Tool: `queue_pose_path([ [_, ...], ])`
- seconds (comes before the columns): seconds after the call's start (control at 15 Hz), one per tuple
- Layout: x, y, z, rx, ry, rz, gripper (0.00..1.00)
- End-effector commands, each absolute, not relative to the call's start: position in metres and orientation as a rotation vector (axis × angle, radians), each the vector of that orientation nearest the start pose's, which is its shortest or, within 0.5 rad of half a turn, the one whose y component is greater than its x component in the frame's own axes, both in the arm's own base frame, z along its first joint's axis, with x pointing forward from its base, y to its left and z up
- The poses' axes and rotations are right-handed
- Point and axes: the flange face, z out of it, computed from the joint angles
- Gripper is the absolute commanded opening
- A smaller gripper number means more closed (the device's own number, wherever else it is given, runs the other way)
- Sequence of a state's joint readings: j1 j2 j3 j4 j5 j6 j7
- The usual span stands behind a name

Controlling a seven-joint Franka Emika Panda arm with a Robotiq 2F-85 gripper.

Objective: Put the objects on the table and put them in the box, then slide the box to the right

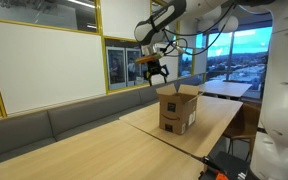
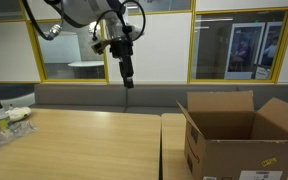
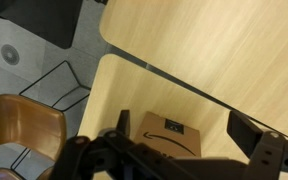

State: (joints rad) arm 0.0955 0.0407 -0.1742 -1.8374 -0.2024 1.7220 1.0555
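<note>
Overhead — gripper (image 1: 154, 74) well clear of box (image 1: 179, 110).

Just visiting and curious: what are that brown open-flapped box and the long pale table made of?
The brown open-flapped box is likely matte cardboard, judging by its folded flaps. The long pale table looks like wood or wood-look laminate, smooth, slightly glossy; grain streaks show.

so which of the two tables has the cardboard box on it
The table that the open cardboard box stands on, butted against its neighbour at the seam. The adjoining table has no box, just clutter at its far end.
</note>
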Motion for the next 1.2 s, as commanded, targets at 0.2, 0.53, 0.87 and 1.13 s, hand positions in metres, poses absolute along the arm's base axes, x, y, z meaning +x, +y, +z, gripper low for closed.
queue_pose_path([
  [0.2, 0.497, -0.048, 0.569, -2.860, 1.486, 0.253, 1.00],
  [0.53, 0.436, -0.015, 0.601, -2.876, 1.209, 0.327, 1.00],
  [0.87, 0.363, 0.023, 0.615, -2.990, 0.993, 0.297, 1.00],
  [1.13, 0.316, 0.050, 0.618, -3.014, 0.932, 0.262, 1.00],
])
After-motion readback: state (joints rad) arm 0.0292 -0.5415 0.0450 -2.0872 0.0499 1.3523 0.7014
